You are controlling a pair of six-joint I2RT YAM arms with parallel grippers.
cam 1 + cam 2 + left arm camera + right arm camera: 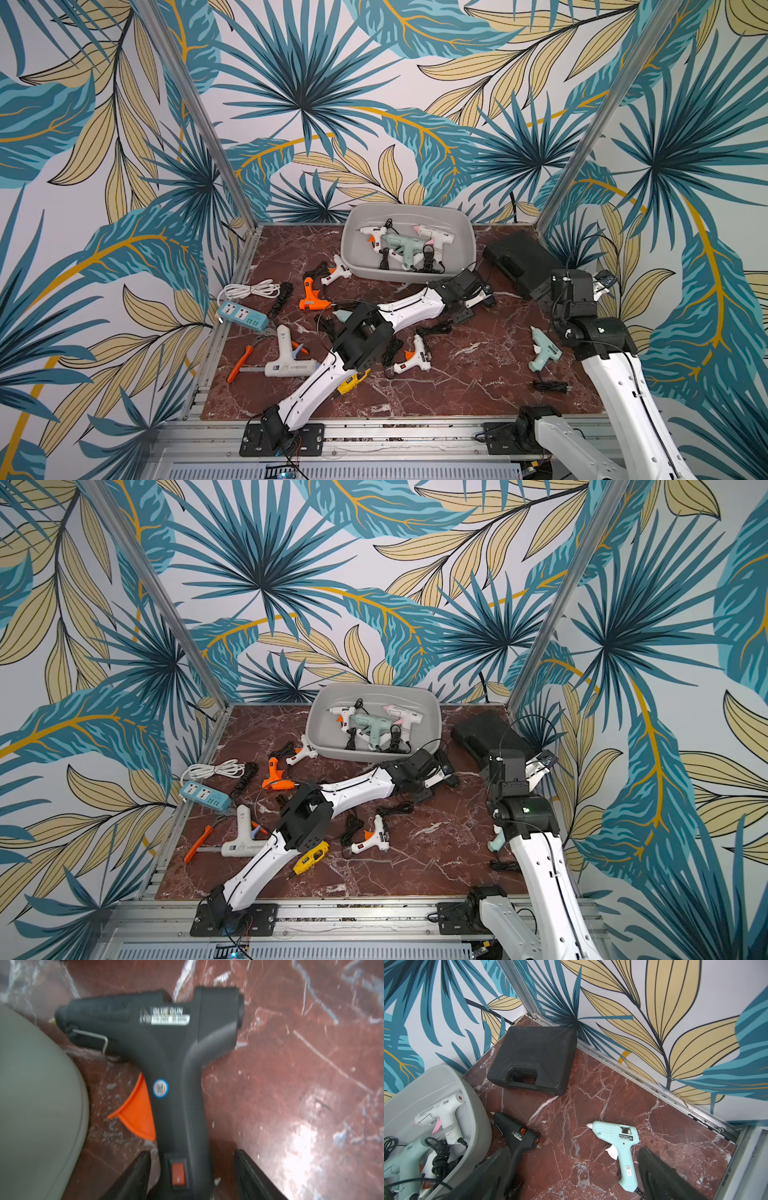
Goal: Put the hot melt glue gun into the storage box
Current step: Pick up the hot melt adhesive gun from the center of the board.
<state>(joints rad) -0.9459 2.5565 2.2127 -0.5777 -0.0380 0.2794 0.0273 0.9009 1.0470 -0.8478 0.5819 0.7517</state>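
Black glue gun [172,1053] flat on the marble table [291,1068], just beside the grey storage box [37,1105], outside it; left claw [191,1152] at its handle — jaws apart, straddling it, a gap on one side; right claw [574,1151] near the black case [533,1057] — wide apart, holding nothing.

Storage box [353,232] holds seemingly 4 glue guns [401,245].

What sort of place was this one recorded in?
Probably a staged robot test booth, not a real workshop: silver aluminium frame posts stand between tropical leaf-print wall panels around a red-brown marble-pattern tabletop, and two white robot arms are mounted on its front metal rail.
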